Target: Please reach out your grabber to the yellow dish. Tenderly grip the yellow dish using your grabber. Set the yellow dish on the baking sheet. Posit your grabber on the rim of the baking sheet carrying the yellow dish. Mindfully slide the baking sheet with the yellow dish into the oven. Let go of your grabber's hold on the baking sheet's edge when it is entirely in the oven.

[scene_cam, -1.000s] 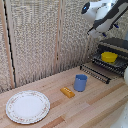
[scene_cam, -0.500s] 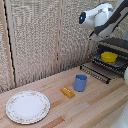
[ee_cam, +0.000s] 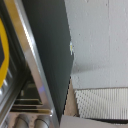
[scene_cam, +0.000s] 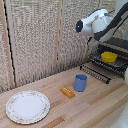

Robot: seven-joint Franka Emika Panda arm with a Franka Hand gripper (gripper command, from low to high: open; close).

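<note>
One table [scene_cam: 100, 102] is carrying everything. Oven [scene_cam: 119, 50] is standing at exterior view's right, rack [scene_cam: 102, 66] projecting from it, yellow dish [scene_cam: 109, 57] sitting on rack. End effector [scene_cam: 91, 26] is hovering above; jaw state unreadable. Plate [scene_cam: 27, 106], cup [scene_cam: 80, 82], block [scene_cam: 67, 92] are lying apart.

— What's the surface made of?

— It's a light wooden table [scene_cam: 95, 107] with visible plank seams, filling the lower half of the exterior view.

— And what's lying on it?

— A large white patterned plate [scene_cam: 27, 106] at the lower left. Near the centre, a flat orange-yellow block [scene_cam: 67, 92], with a blue cup [scene_cam: 80, 82] just beside it. The oven [scene_cam: 113, 59] stands at the right edge.
</note>
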